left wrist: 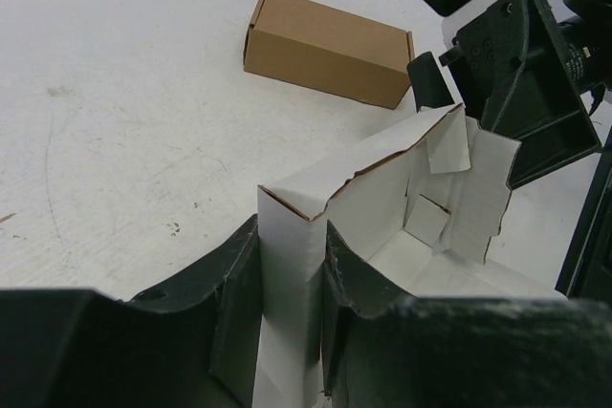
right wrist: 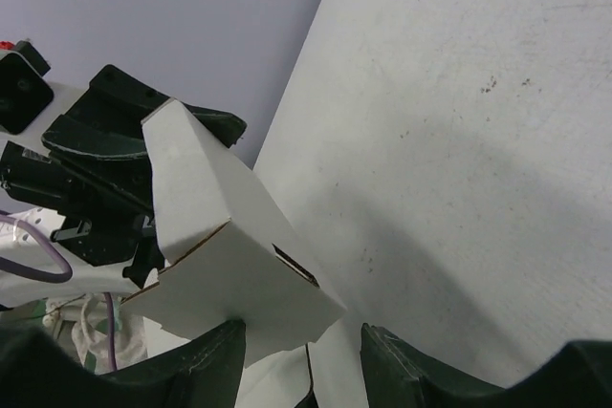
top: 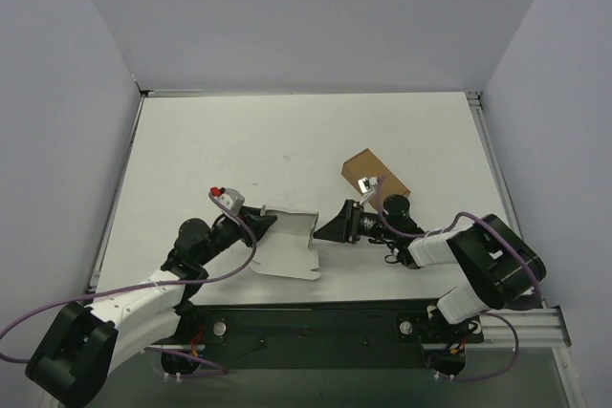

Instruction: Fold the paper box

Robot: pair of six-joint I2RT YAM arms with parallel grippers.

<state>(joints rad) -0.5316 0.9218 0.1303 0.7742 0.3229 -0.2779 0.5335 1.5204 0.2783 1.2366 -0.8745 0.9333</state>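
The paper box (top: 287,244) is a white card blank held partly folded above the table's front, between the two arms. My left gripper (top: 262,221) is shut on its raised left wall (left wrist: 292,265), which stands pinched between both fingers. My right gripper (top: 332,225) is at the blank's right end, and its jaws stand apart. In the right wrist view the folded end panel (right wrist: 225,269) juts over the gap between the fingers. The left finger (right wrist: 206,365) touches the panel's underside. The other finger (right wrist: 406,365) is clear of it.
A small closed brown cardboard box (top: 375,177) lies on the table just behind the right gripper, also seen in the left wrist view as the brown box (left wrist: 325,45). White walls enclose the table on three sides. The arms' base rail (top: 316,327) runs along the near edge.
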